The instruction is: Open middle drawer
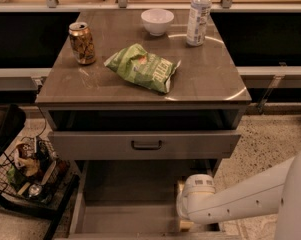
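1. Middle drawer [132, 220]: stands pulled far out below the upper drawer [90, 145]. Its inside floor and side walls show. Its front and handle are cut off at the lower frame edge.
2. Upper drawer: its front, with a dark bar handle [146, 145], sits slightly forward of the cabinet. The band between it and the cabinet top [210, 81] is in deep shadow, and nothing in it can be made out.
3. Gripper [185, 215]: low at the right, at the end of the white arm [250, 199], over the right part of the middle drawer. The wrist housing covers most of it, so its state cannot be told. Contact with the drawer cannot be told either.
4. On the cabinet top:
   - a can [82, 43] at the left
   - a green chip bag [142, 68] in the middle
   - a white bowl [157, 20] at the back
   - a clear bottle [198, 15], cap cut off at the top
5. A wire basket [27, 176] of mixed items sits on the floor at the left.
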You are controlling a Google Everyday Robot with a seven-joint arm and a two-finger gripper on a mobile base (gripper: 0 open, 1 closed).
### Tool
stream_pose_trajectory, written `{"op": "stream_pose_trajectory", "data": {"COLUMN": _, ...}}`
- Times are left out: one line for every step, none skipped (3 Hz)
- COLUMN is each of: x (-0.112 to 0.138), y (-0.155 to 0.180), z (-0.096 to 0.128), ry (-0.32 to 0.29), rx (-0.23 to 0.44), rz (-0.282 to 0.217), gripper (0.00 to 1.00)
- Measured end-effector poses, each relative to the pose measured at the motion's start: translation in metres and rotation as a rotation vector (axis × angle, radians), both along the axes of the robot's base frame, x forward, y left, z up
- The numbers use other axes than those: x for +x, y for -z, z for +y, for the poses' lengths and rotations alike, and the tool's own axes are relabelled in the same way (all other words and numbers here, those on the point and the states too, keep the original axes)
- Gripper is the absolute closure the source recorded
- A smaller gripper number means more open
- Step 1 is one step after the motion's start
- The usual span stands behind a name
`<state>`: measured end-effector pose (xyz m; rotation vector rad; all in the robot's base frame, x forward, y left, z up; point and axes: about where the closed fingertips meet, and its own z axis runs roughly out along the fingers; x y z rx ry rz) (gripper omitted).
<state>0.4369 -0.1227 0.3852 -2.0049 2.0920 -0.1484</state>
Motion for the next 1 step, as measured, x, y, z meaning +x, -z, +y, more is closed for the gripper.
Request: {"op": "stream_pose_trajectory", "data": {"x": 0.0, "y": 0.0, "z": 0.0, "ry": 0.0, "rx": 0.0, "rz": 0.0, "gripper": 0.0}}
